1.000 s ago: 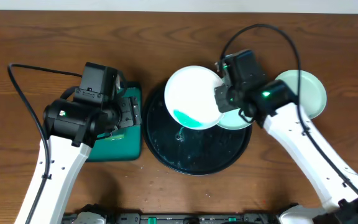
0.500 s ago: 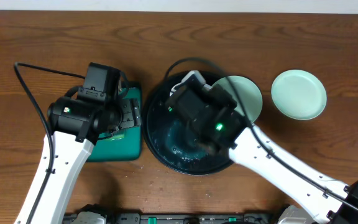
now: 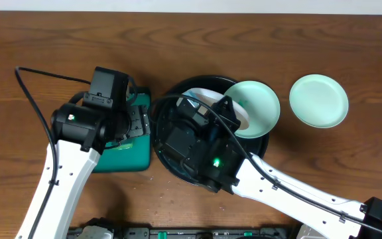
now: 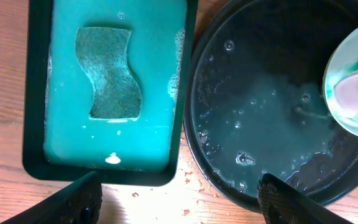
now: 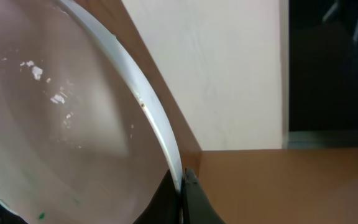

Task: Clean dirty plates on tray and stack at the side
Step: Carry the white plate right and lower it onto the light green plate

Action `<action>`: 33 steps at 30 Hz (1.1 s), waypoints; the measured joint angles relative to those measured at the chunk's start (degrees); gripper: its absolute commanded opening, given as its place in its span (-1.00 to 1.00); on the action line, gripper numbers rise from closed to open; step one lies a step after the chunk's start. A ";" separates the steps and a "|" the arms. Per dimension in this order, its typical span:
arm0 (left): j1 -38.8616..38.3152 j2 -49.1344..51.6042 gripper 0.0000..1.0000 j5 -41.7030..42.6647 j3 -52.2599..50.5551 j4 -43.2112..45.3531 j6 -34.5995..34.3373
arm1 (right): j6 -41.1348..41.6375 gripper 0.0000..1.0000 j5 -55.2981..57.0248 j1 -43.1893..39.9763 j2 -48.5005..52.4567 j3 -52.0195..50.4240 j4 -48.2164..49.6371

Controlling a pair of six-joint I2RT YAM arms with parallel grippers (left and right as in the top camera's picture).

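Note:
My right gripper (image 5: 182, 182) is shut on the rim of a white plate (image 5: 61, 118) and holds it tilted over the large black tray (image 3: 166, 158). This plate shows behind the right arm in the overhead view (image 3: 229, 106), and with teal smears at the right edge of the left wrist view (image 4: 353, 81). A pale mint plate (image 3: 257, 109) lies on the tray's right rim. A third mint plate (image 3: 319, 99) lies on the table to the right. My left gripper (image 4: 179, 205) is open and empty, between the green tray and the black tray (image 4: 260, 124).
A rectangular green tray (image 4: 154, 93) with a black rim holds soapy teal water and a green sponge (image 4: 109, 73), left of the black tray. The black tray holds foamy water. My right arm (image 3: 197, 143) lies across the black tray. Cables loop over the table.
My right arm has swung left across the black tray with the white plate, tilting it. The mint plate on the tray's right rim is now uncovered. The left arm has hardly moved.

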 measured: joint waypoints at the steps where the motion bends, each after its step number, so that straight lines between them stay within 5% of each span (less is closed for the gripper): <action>1: 0.02 0.00 0.61 0.00 0.00 0.00 0.00 | -0.09 -0.97 0.44 0.02 0.00 0.00 0.00; 12: 0.00 0.00 0.61 0.00 0.00 0.07 0.00 | 0.85 -0.98 -3.21 -0.59 0.00 0.04 -0.96; 17: 0.00 0.00 0.61 0.00 -0.04 -0.28 0.00 | 12.46 -0.98 -11.28 -3.32 0.00 0.09 -9.20; 24: 0.02 0.00 0.61 0.00 -0.04 -0.15 0.00 | 26.93 -0.98 -32.87 -12.74 0.04 0.09 -10.69; 33: 0.02 0.00 0.62 0.00 -0.04 -0.17 0.00 | 33.75 -0.98 -60.02 -30.84 0.11 0.09 -6.12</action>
